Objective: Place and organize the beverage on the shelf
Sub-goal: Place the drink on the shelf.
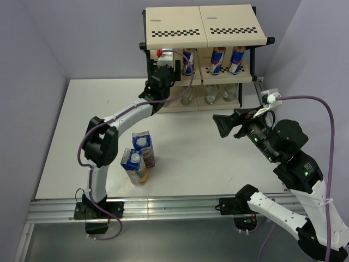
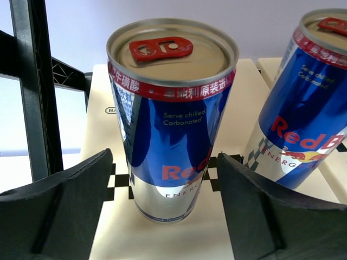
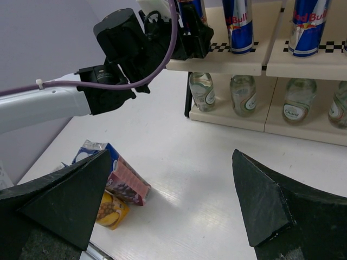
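Note:
The shelf stands at the far edge of the table. Its middle tier holds several blue-and-silver cans. My left gripper is open at that tier's left end. In the left wrist view its fingers stand either side of a can upright on the board, with a gap on each side. A second can stands to the right. Clear bottles line the bottom tier. The purple carton and yellow carton stand on the table. My right gripper is open and empty above the table.
The top tier of the shelf holds nothing. A black frame post stands just left of my left gripper. In the right wrist view the cartons show at lower left and the left arm reaches across towards the shelf.

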